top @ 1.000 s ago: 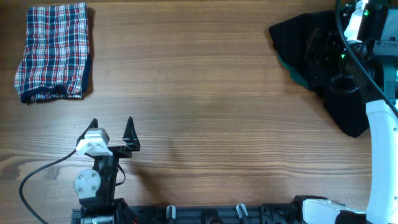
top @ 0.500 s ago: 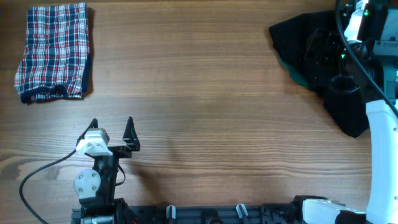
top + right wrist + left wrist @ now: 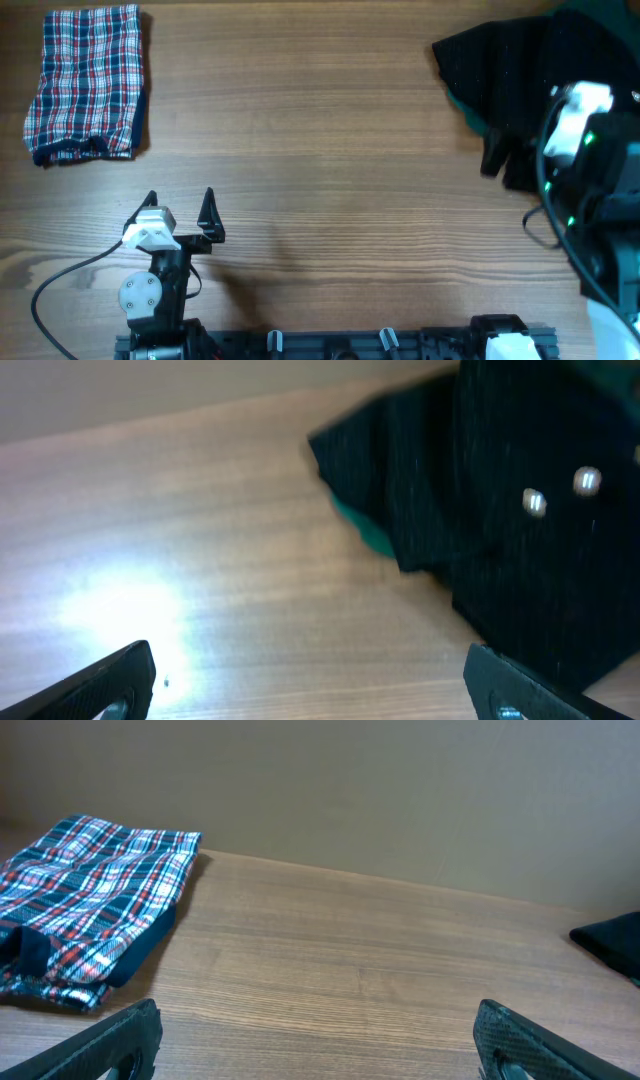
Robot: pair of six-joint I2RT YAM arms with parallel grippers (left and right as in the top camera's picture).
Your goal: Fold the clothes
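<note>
Wooden table (image 3: pixel 330 150) with a plain beige wall behind it, seen from overhead and from both wrists. The left gripper (image 3: pixel 179 197) sits near the front edge of the table with its two dark fingers spread wide; it holds nothing and touches nothing, and bare wood shows between the fingers in the left wrist view. The right gripper (image 3: pixel 310 655) is likewise fully spread and empty. It hangs above bare wood just beside a black garment (image 3: pixel 490 60) with small metal studs (image 3: pixel 560 490), and a strip of dark green fabric (image 3: pixel 362 535) shows at that garment's edge. Whether its fingertips brush the black cloth cannot be told from overhead.

The clothes (image 3: pixel 85 85), a red, white and navy plaid garment, lie at the far left corner of the table, well apart from both grippers. They form a compact, roughly rectangular packet with layers stacked. Navy trim shows along the near edge and the right side, and the near edge is slightly rumpled.
</note>
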